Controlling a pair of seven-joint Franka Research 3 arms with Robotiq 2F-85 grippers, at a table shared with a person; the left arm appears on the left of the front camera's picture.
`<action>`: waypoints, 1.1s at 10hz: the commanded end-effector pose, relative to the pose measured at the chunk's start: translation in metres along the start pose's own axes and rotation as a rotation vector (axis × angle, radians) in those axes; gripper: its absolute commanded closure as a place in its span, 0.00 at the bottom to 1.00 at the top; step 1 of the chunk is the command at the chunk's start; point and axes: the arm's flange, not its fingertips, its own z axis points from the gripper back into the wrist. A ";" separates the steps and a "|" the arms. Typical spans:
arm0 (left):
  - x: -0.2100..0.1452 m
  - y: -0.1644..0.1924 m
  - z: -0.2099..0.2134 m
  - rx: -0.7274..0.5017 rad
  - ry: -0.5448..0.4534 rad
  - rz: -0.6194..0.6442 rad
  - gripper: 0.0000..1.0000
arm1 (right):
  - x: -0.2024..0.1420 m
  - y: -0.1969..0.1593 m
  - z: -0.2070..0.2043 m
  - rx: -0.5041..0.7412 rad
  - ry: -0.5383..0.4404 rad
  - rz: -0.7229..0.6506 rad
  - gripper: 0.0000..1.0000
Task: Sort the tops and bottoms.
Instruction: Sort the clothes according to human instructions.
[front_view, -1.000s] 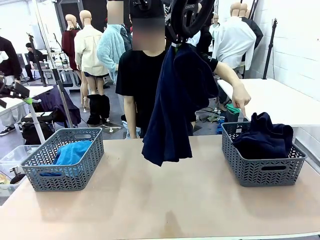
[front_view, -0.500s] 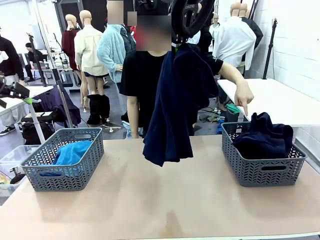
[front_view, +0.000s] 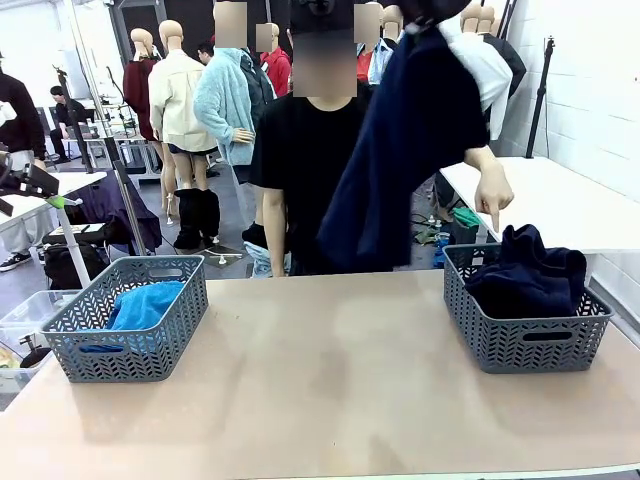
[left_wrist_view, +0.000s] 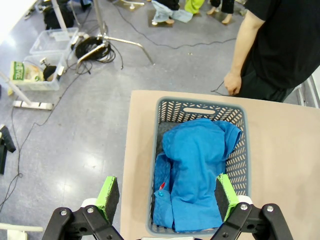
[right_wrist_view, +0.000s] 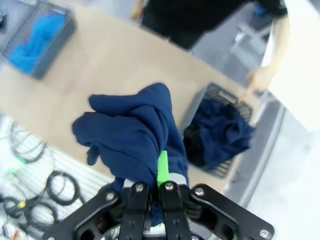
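Note:
A navy garment (front_view: 405, 150) hangs high over the table, right of centre. My right gripper (right_wrist_view: 156, 176) is shut on a bunched fold of this navy garment (right_wrist_view: 132, 132). Below it, the right basket (right_wrist_view: 226, 98) holds dark navy clothing (right_wrist_view: 220, 131). The same right basket (front_view: 527, 340) stands at the table's right with that dark clothing (front_view: 527, 270) heaped in it. My left gripper (left_wrist_view: 165, 195) hovers open above the left basket (left_wrist_view: 200, 109), which holds a blue garment (left_wrist_view: 192, 170). The left basket (front_view: 130, 345) shows the blue garment (front_view: 145, 303).
A person in a black shirt stands at the far side, one hand (front_view: 492, 195) pointing down at the right basket and the other hand (left_wrist_view: 232, 82) hanging near the left basket. Bare tabletop (front_view: 320, 380) lies between the baskets. A white table (front_view: 560, 200) stands behind right.
The navy garment has risen and swung right, toward the right basket. The person's pointing hand has shifted only slightly right. The left gripper stays open.

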 end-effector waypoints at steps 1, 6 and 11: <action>0.001 0.001 0.001 0.003 0.010 0.000 0.00 | -0.023 -0.051 -0.011 -0.137 -0.036 -0.221 1.00; 0.001 0.001 0.001 0.003 0.010 0.000 0.00 | -0.065 -0.162 -0.088 0.010 0.059 -0.504 1.00; 0.001 0.001 0.001 0.003 0.010 0.000 0.00 | -0.079 -0.186 -0.143 -0.027 0.142 -0.561 1.00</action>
